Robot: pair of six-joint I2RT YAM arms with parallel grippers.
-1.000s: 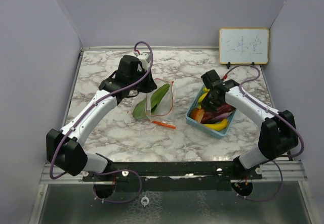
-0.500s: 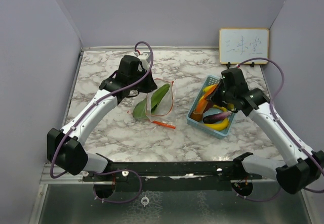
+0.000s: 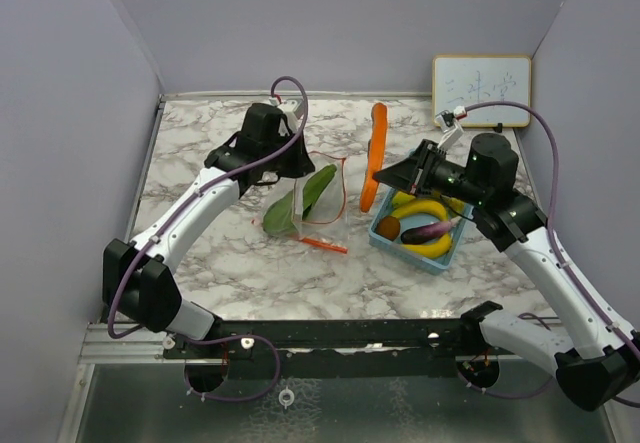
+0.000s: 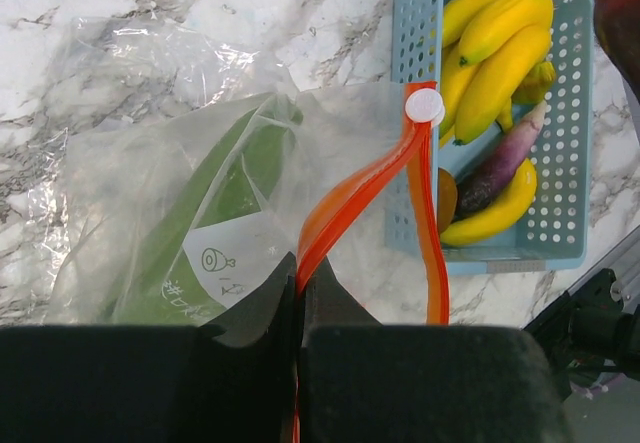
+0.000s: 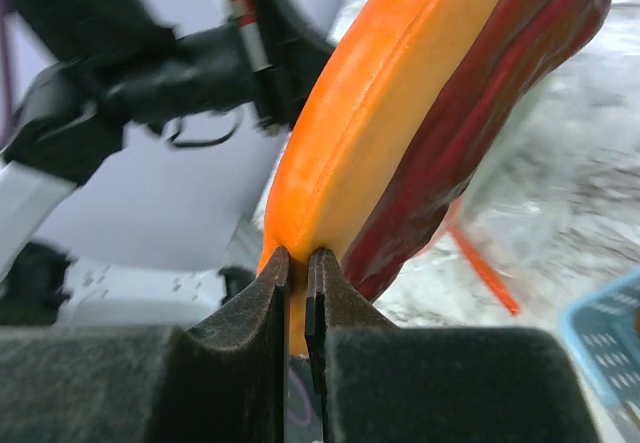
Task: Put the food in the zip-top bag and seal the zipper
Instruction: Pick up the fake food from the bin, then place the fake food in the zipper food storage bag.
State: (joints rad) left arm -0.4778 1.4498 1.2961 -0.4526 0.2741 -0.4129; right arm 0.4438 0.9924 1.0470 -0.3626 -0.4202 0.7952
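Right pincer (image 5: 297, 263) clenches the hot dog by a thin edge mid-frame; it may slip before the zip-top bag (image 4: 150, 173), which left pincer (image 4: 298, 298) grasps.

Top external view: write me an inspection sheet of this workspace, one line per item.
Surface: marble table, white with grey veins.
Job's things: zip-top bag mouth open, green leaves inside; hot dog held in the air; bananas and eggplant in the blue basket.
Clutter: orange strip at the bag's near corner, identity unclear.
Grippers: left claw shut on the bag's orange zipper edge; right claw shut on the hot dog.
Cables: purple cables loop off both arms.
Surroundings: whiteboard far right; plain walls.
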